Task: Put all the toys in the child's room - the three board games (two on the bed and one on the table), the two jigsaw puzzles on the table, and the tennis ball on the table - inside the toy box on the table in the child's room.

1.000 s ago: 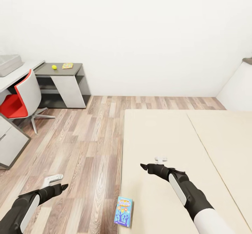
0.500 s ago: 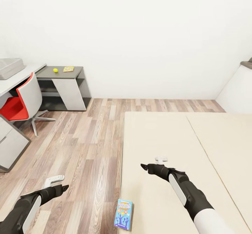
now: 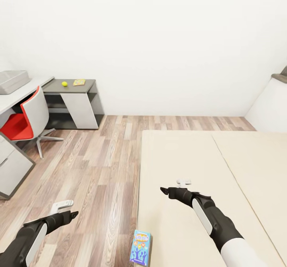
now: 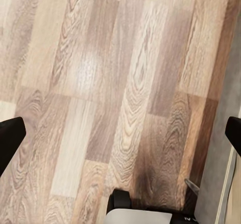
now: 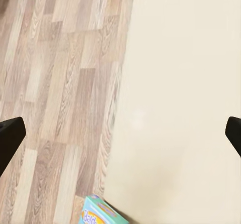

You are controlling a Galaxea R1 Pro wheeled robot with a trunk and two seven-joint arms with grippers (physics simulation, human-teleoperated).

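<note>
Looking down from the head camera, you have the bed (image 3: 191, 155) filling the lower right, its beige mattress in two sections. A small blue board game (image 3: 140, 248) lies at the near left edge of the mattress, partly overhanging toward the wood-plank floor (image 3: 91, 167); in the right wrist view a corner of that same box (image 5: 100, 213) shows at the mattress edge.

Your right gripper (image 3: 183, 181) hangs over the mattress with its jaws spread wide and nothing between them. Your left gripper (image 3: 61, 205) is over the floor beside the bed, jaws likewise wide apart and empty.

Far to the left stands the table (image 3: 24, 95) with its lower dark-grey cabinet section (image 3: 85, 86). On that dark top sit the tennis ball (image 3: 64, 84) and, just beside it, a jigsaw puzzle (image 3: 79, 82). The grey toy box (image 3: 12, 80) rests on the white top. A red and white swivel chair (image 3: 24, 117) stands in front of the table.
</note>
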